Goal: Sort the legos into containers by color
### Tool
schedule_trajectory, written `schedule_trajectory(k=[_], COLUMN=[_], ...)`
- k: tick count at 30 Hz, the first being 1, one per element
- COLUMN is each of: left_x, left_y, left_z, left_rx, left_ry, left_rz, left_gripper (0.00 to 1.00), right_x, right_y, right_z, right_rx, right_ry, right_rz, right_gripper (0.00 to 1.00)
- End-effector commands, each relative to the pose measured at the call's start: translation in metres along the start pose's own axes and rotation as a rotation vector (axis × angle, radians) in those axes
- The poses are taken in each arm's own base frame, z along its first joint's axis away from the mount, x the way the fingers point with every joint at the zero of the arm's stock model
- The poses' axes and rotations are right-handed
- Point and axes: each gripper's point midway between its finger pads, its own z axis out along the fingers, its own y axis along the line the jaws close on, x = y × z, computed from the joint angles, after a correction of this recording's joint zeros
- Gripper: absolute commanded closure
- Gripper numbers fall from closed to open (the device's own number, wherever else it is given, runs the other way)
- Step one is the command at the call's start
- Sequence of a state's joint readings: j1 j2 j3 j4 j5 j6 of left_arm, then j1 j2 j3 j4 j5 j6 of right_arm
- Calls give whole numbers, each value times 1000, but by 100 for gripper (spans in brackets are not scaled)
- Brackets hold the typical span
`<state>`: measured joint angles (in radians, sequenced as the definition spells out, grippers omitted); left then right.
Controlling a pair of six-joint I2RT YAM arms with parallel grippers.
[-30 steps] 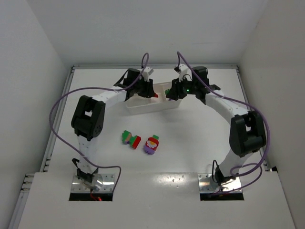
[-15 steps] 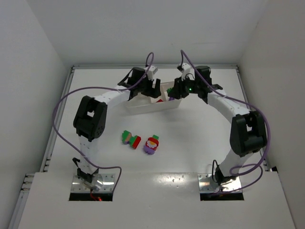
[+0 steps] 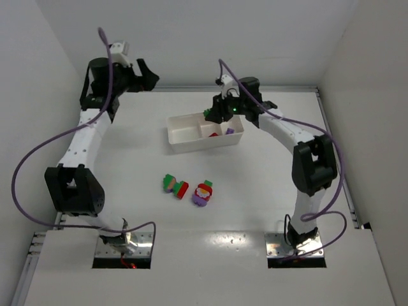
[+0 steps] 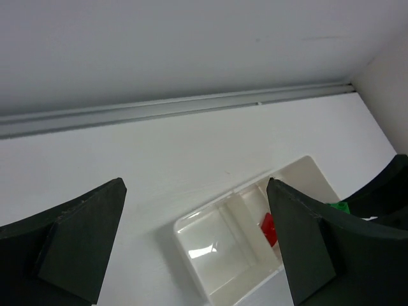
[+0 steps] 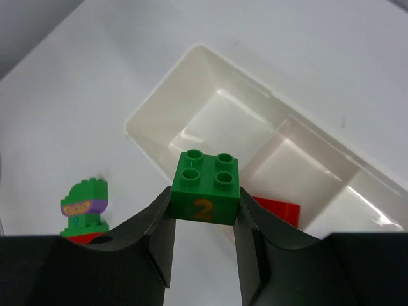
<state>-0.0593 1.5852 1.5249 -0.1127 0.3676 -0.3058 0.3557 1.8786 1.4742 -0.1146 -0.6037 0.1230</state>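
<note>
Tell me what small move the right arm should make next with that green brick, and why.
Probably shift the right gripper so the green brick hangs over the empty end compartment of the tray, then open. The red brick has the middle compartment and the purple brick the other end, so only that one is free.

Bright, even light; soft shadows; mild glare inside the tray (image 5: 223, 121).

The left arm (image 3: 83, 140) and the right arm (image 3: 284, 129) are built of white links joined by bulky black joints. A thin purple cable (image 3: 109, 60) is run along each. Silver plates (image 3: 121, 243) are fixed under the bases. The fingers (image 4: 76, 236) are made of dark matte plastic.
</note>
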Motion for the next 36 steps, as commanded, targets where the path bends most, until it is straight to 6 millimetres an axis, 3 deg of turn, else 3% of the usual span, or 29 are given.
schedule_trajectory(k=[1, 3, 4, 5, 6, 9, 11, 14, 15, 17, 20, 21, 22, 23, 25, 26, 27, 30, 31, 32, 33, 36], left_x=[50, 52, 56, 56, 63, 71, 81, 92, 94, 101, 117, 123, 139, 137, 154, 164, 165, 192, 197, 204, 218, 241], left_y=[34, 42, 49, 50, 48, 47, 50, 50, 49, 44, 35, 37, 34, 35, 36, 30, 30, 14, 13, 9, 8, 2], left_z=[-22, -33, -42, -47, -50, -56, -60, -63, -64, -67, -69, -70, -79, -80, -87, -99, -104, -135, -141, -152, -161, -179], left_rx=[-13, -1, -11, 2, 11, 34, 36, 47, 59, 103, 214, 253, 281, 296, 373, 413, 456, 575, 625, 644, 664, 732], left_ry=[172, 159, 156, 150, 164, 175, 190, 209, 218, 244, 351, 378, 458, 475, 520, 564, 558, 635, 629, 662, 697, 760], left_rz=[-157, -166, -162, -141, -149, -108, -99, -76, -61, -17, 13, 95, 75, 111, 215, 213, 320, 377, 458, 488, 504, 648], left_gripper=[0, 0, 0, 0, 0, 0, 0, 0, 0, 0, 0, 0, 0, 0, 0, 0, 0, 0, 0, 0, 0, 0], right_x=[8, 8, 29, 33, 29, 46, 47, 59, 59, 60, 63, 63, 63, 60, 40, 37, 23, -7, -8, -29, -37, -39], right_y=[22, 23, 17, 17, 14, 10, 14, 6, 4, 6, 4, 6, 8, 10, 20, 22, 37, 57, 58, 72, 70, 78], right_z=[42, 59, 73, 81, 85, 99, 108, 120, 122, 124, 124, 124, 124, 121, 114, 111, 104, 85, 75, 58, 47, 8], right_rx=[-38, -36, -32, -30, -31, -1, 6, 30, 38, 44, 53, 43, 32, 32, 7, 8, -22, -55, -56, -77, -65, -57], right_ry=[64, 82, 133, 147, 138, 173, 177, 213, 213, 216, 218, 217, 216, 212, 170, 165, 145, 86, 84, 41, 23, 43], right_rz=[-57, -72, -47, -57, -76, -95, -120, -123, -133, -139, -140, -139, -138, -139, -156, -147, -159, -153, -137, -145, -147, -152], right_gripper=[98, 97, 97, 96, 96, 95, 95, 83, 71, 58, 50, 46, 44, 43, 41, 41, 41, 41, 41, 40, 40, 38])
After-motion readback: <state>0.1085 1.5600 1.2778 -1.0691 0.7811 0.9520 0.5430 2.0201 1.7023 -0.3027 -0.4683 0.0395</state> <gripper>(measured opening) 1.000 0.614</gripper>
